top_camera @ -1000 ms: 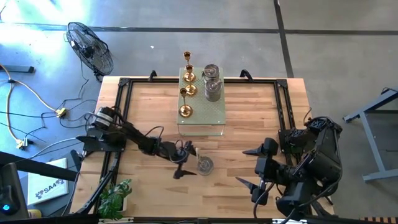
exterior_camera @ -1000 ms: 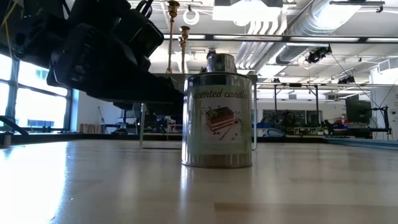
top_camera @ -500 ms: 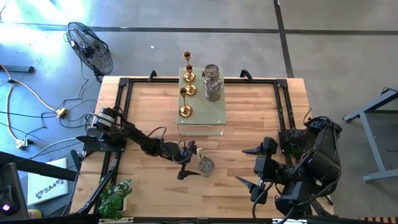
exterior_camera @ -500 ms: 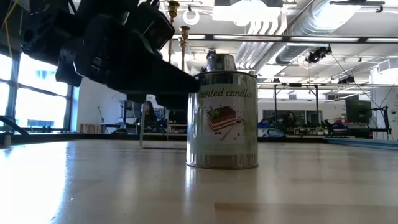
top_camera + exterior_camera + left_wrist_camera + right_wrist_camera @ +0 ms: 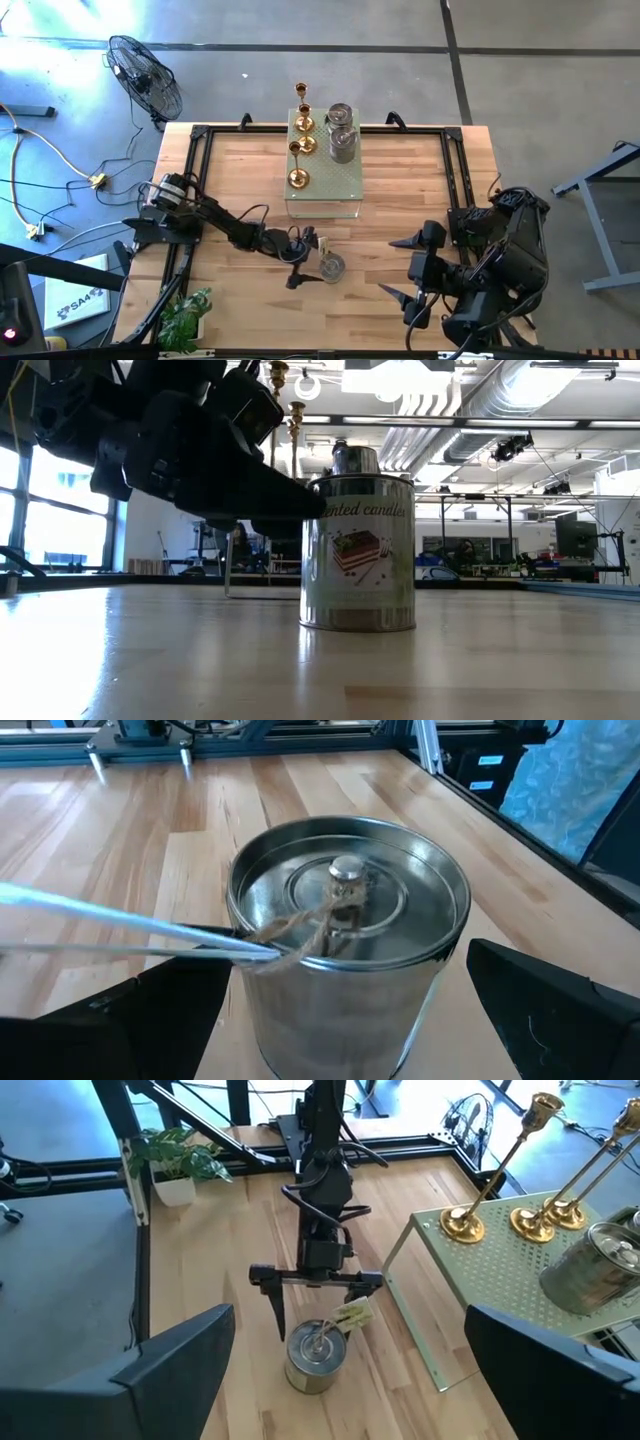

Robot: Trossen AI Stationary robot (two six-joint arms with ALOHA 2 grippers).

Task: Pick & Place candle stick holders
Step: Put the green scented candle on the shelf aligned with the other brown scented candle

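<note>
Three holders and two tins sit on the box (image 5: 325,185); one tin (image 5: 331,266) left on the surface (image 5: 230,180), straddled by open left pincer (image 5: 303,262); right pincer (image 5: 405,270) open, idle.

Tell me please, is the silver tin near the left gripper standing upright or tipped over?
Upright. The silver tin stands flat on the table, its label level and its lidded top facing up. The open left gripper is beside it.

The left arm reached low across the table toward its middle, its gripper (image 5: 303,262) spread wide with one finger (image 5: 277,1306) pointing forward at each side. The right arm sat folded at the right edge, its gripper (image 5: 403,272) also open.
</note>
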